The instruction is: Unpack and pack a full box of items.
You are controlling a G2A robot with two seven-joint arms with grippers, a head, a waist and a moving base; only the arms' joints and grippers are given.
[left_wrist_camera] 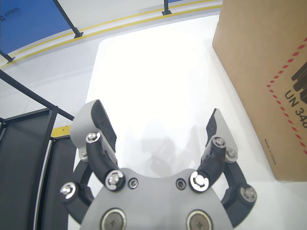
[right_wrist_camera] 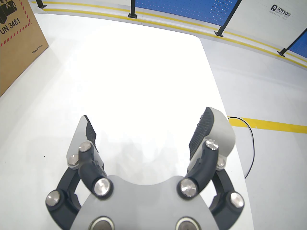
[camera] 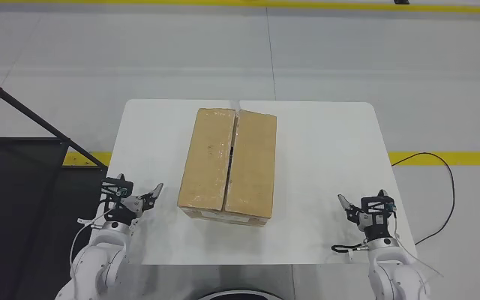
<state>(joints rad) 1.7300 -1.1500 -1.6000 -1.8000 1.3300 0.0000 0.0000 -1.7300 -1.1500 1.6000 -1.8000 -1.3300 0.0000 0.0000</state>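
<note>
Cardboard is what catches the eye from above: a brown rectangular cardboard box (camera: 229,163) stands in the middle of the white, round-cornered table (camera: 322,142), its long side running away from the robot. Its two top flaps are folded down and meet along a centre seam with a thin dark slit, so whatever is inside cannot be seen. The left gripper (camera: 139,189) sits at the table's near left edge and the right gripper (camera: 362,201) at the near right corner. Both are well apart from the box, and both have their jaws spread with nothing between them. A thin black cable (camera: 442,195) loops across the grey floor beyond the right side of the table. On the left wrist camera, the left gripper (left_wrist_camera: 156,111) hangs over bare, glossy tabletop (left_wrist_camera: 156,60). Its grey metal fingers are splayed wide and its black ribbed rubber pads (left_wrist_camera: 103,123) face each other, while the box (left_wrist_camera: 263,60) rises near it as a flat matte wall with a red dashed label border. On the right wrist camera, the right gripper (right_wrist_camera: 146,116) is likewise wide open above the smooth white surface (right_wrist_camera: 132,72), its textured pads (right_wrist_camera: 200,130) bare. The box (right_wrist_camera: 14,37) stands farther off at the table's middle, and the cable (right_wrist_camera: 250,140) curls past the table edge.
</note>
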